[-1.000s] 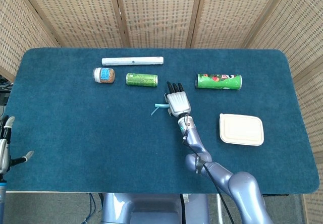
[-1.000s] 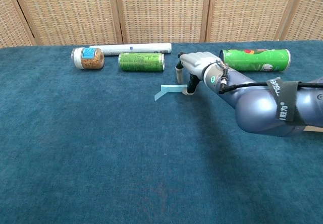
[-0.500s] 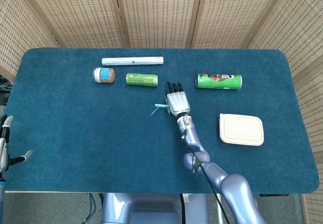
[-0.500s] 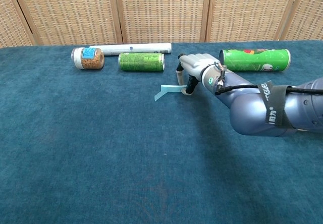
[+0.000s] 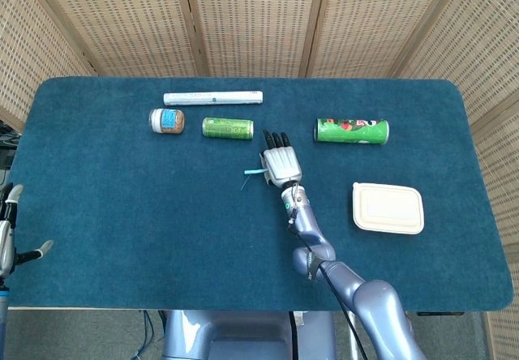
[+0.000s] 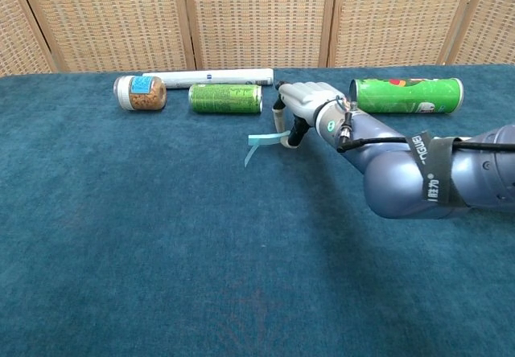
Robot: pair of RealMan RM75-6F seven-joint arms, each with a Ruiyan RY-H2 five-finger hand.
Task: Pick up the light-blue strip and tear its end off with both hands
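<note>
The right hand (image 6: 304,109) sits at the middle of the blue table (image 5: 122,206), just near of the green can (image 6: 225,98). It pinches one end of the light-blue strip (image 6: 259,142) between thumb and fingers. In the chest view the strip's free end droops to the left and seems to hang just off the cloth, so the pick-up step looks to be in hand, with the strip barely lifted.

The left hand (image 5: 10,234) shows only at the near left edge of the head view, well apart from the strip. Its fingers are spread and it holds nothing.

The tear itself is not yet begun. The next move probably calls for raising the strip clear of the table and bringing it nearer and to the left, while the left hand comes across to meet it. That hand would then need to pinch the loose end, close beside the right hand's grasp. The strip is thin and limp, so catching its dangling end may be fiddly.
</note>
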